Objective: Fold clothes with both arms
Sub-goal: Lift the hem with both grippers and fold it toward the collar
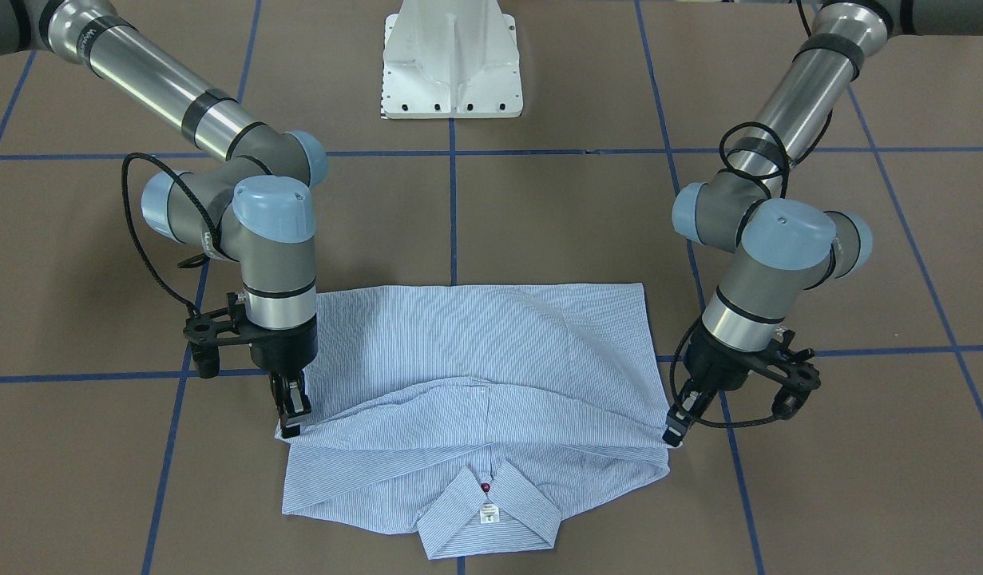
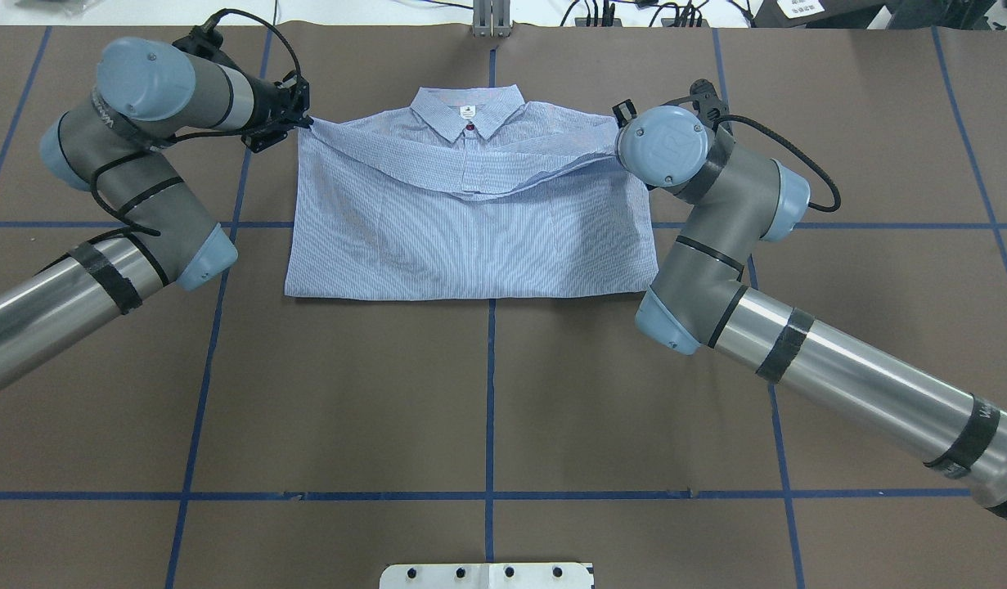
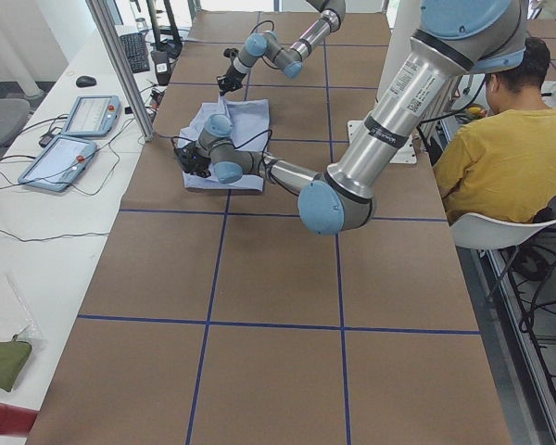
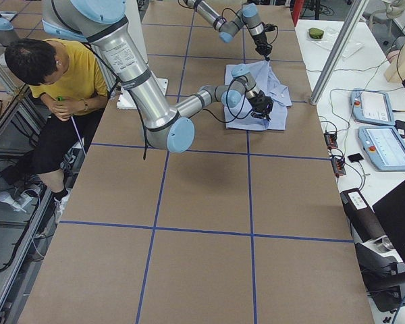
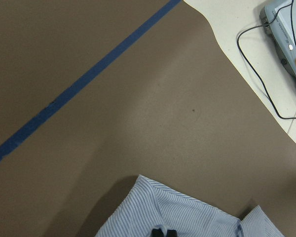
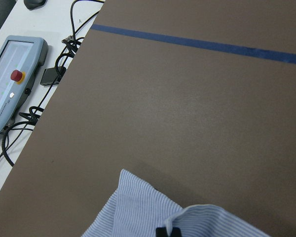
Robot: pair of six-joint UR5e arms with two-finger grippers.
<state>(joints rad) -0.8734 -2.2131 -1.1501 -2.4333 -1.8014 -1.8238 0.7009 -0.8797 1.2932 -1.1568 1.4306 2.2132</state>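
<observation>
Shirt (image 1: 475, 351), one, is clamped at two corners by left end effector (image 1: 673, 435) and right end effector (image 1: 291, 425).

My blue-and-white striped shirt (image 1: 475, 343) lies folded flat at lower centre of the front-facing view, its collar (image 1: 489, 515) toward the bottom edge. My left gripper (image 1: 675, 431) and right gripper (image 1: 293, 417) each pinch one end of its doubled-over layer.
</observation>
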